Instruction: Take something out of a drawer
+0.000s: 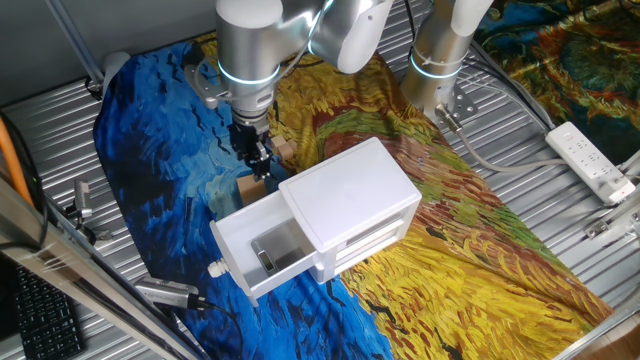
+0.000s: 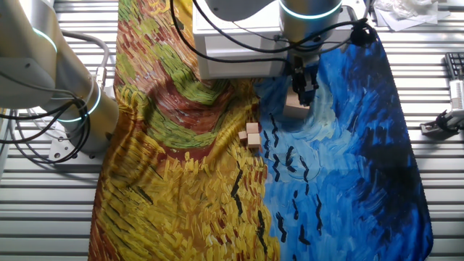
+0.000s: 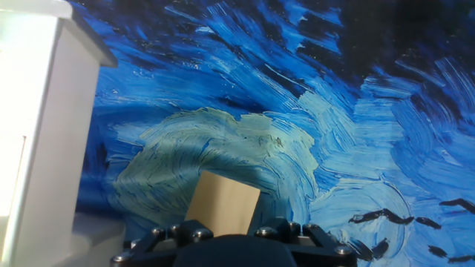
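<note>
The small light-brown wooden block [image 1: 251, 188] sits below my fingers, low on the blue part of the cloth, just behind the open drawer. My gripper [image 1: 260, 168] points straight down and is partly open. The block also shows in the other fixed view [image 2: 296, 110] under the gripper [image 2: 302, 96], and in the hand view [image 3: 223, 203], with its near end hidden by the hand. The white drawer [image 1: 236, 243] is pulled out of the white cabinet [image 1: 352, 190]. Its knob [image 1: 216, 268] faces front-left. A flat grey metal piece [image 1: 275, 248] lies inside it.
Three small wooden blocks [image 2: 250, 135] lie on the cloth beside the cabinet. The cabinet wall [image 3: 44, 126] stands close on the left of the hand. A second arm's base [image 2: 72, 109], a power strip [image 1: 592, 160] and metal tools [image 1: 165, 292] sit off the cloth.
</note>
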`<state>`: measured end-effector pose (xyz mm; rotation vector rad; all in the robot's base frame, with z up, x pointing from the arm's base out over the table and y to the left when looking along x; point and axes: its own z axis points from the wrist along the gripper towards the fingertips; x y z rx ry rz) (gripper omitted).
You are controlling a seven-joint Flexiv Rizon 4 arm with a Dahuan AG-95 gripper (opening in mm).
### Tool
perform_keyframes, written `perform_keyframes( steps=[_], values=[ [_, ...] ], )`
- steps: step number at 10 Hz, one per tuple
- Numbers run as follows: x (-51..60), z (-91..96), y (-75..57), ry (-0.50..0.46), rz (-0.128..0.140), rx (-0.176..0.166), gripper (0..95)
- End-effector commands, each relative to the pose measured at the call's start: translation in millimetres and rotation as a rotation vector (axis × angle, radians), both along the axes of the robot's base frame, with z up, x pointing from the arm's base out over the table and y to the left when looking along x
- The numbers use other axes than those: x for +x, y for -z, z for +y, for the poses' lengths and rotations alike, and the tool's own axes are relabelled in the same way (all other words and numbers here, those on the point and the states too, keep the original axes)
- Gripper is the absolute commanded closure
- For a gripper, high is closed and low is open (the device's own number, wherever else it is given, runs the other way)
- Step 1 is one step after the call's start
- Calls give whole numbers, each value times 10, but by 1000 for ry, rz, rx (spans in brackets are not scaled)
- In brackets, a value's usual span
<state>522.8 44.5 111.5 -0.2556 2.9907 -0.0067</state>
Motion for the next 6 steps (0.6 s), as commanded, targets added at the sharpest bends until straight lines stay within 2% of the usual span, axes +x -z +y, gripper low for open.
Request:
perform_keyframes(
  steps=[1,6],
  values=[
    [16,2,2,-1,-6,-2,380],
    [31,2,-39,-7,-2,-7,380]
  ],
)
